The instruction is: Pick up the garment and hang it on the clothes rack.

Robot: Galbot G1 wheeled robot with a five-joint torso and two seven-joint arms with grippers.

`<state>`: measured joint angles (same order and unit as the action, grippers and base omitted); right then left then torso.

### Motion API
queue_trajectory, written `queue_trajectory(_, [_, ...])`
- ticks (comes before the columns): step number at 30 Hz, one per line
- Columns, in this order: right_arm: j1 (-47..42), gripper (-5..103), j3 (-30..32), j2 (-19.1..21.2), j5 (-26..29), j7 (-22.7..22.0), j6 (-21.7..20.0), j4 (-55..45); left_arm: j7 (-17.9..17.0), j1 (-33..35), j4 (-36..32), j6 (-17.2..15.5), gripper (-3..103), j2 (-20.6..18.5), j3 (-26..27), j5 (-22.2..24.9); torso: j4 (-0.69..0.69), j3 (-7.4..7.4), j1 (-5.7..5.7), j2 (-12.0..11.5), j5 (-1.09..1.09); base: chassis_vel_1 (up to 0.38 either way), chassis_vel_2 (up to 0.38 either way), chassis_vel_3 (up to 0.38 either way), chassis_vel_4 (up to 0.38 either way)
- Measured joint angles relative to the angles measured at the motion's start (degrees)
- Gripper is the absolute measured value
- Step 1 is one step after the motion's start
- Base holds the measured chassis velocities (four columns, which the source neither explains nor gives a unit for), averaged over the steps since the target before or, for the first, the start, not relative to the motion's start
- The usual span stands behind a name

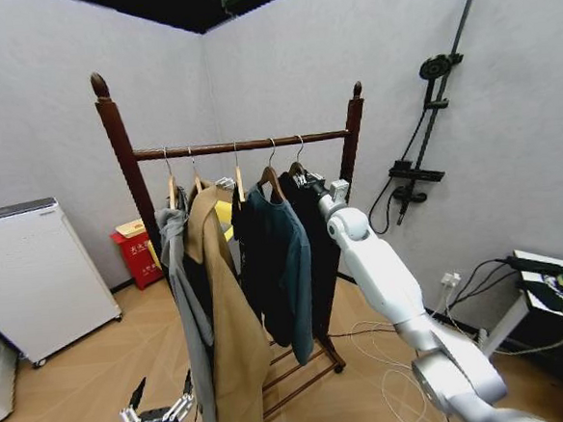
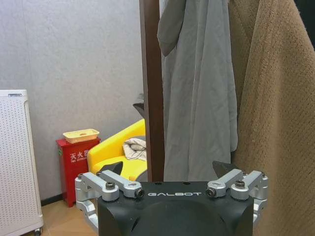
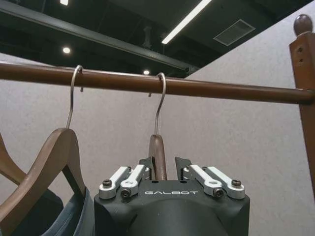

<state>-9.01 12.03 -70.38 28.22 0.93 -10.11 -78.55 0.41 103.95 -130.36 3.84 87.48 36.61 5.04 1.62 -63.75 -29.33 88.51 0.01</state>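
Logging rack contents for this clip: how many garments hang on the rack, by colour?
Grey garment: 1
Tan coat: 1
Teal jacket: 1
Black: 2, the garment at the end and a black piece beside the tan coat
Total: 5

- The clothes rack (image 1: 238,145) is tall, dark red-brown wood. It has two posts with round knobs on top and one bar across.
- Five hangers hook over the bar.
- On them hang a grey top (image 1: 182,276), a long tan coat (image 1: 229,321), a black top (image 1: 246,242), a teal jacket (image 1: 287,264) and the black garment (image 1: 320,257) at the right end.
- The rack stands on a wooden floor (image 1: 72,390).
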Motion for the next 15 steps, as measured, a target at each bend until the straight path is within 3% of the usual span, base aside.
queue_trajectory(5, [-5.7,44,2.8,4.4,0.6,-1.4,-0.2,-7.6,0.0,0.0,0.0,0.0,100,0.0,0.0,0.0,0.00,0.00,0.00,0.0,0.00,0.000,0.000,0.000,0.000])
queue_trajectory(7, [-13.1,54,6.8,8.8,1.5,-2.4,-1.1,-16.1,0.0,0.0,0.0,0.0,100,0.0,0.0,0.0,0.02,0.00,0.00,0.0,0.00,0.000,0.000,0.000,0.000])
queue_trajectory(8, [-13.1,54,6.8,8.8,1.5,-2.4,-1.1,-16.1,0.0,0.0,0.0,0.0,100,0.0,0.0,0.0,0.02,0.00,0.00,0.0,0.00,0.000,0.000,0.000,0.000])
queue_trajectory(10, [-22.5,65,11.9,12.5,3.9,-3.7,-2.4,-25.2,0.0,0.0,0.0,0.0,100,0.0,0.0,0.0,0.05,0.00,0.00,0.0,0.02,0.000,0.000,0.000,0.000])
queue_trajectory(15, [-35.2,82,17.6,15.0,6.4,-5.5,-3.8,-35.7,0.0,0.0,0.0,0.0,100,0.0,0.0,0.0,0.02,0.00,0.01,0.0,0.00,0.000,0.000,0.000,0.000])
